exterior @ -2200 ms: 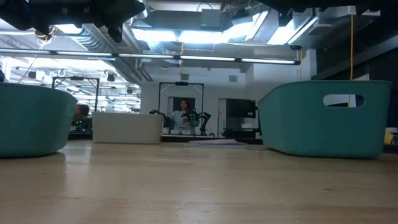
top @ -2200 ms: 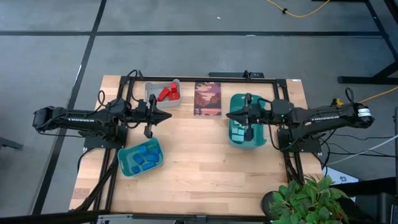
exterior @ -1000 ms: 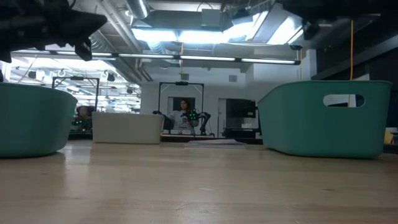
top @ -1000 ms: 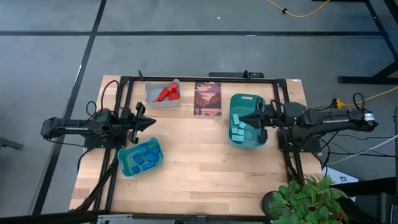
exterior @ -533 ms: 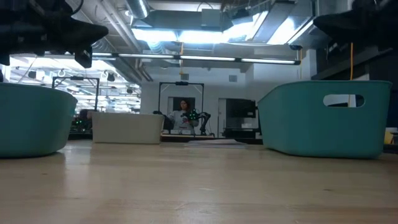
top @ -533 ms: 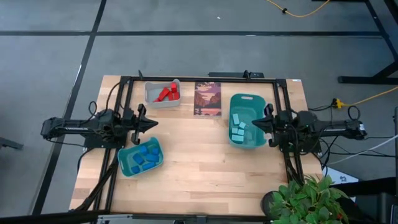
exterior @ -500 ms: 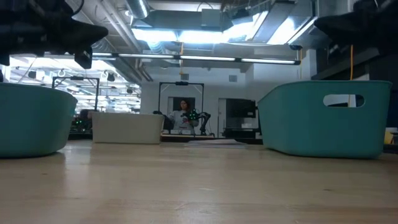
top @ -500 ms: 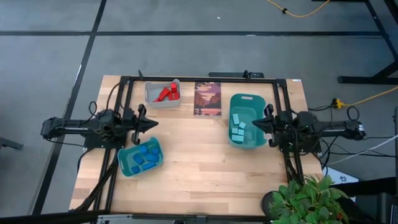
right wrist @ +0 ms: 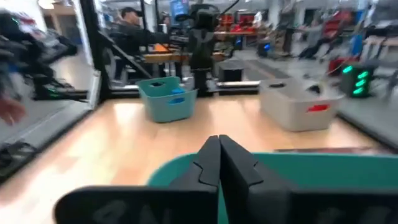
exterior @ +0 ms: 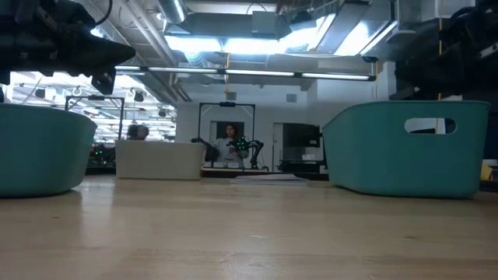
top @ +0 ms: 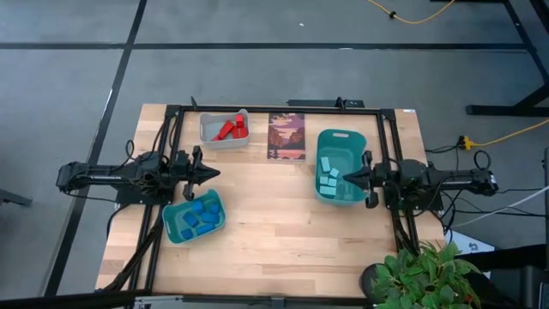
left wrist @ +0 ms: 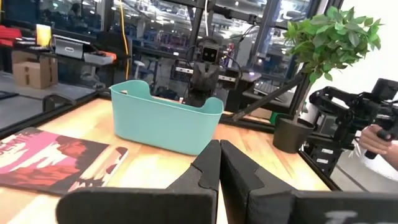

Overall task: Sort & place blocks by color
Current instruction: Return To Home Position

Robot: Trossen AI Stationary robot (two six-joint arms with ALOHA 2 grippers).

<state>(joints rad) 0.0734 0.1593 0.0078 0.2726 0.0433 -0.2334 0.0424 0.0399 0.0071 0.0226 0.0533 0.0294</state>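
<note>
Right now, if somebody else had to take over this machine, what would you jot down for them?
Left gripper: shut, empty, near the left teal bin.
Right gripper: shut, empty, above the right teal bin.
Red blocks in the grey bin, dark blue blocks in the left teal bin, light cyan blocks in the right teal bin.
Done: no block shows outside a bin.
Left: probably just parking the arms.

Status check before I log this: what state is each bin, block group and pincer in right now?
grey bin: upright, holds the red blocks.
left teal bin: upright, holds the dark blue blocks.
right teal bin: upright, holds the light cyan blocks.
picture card: lying flat, face up.
left pincer: shut, empty, hovering beside the left teal bin.
right pincer: shut, empty, over the right teal bin's edge.
</note>
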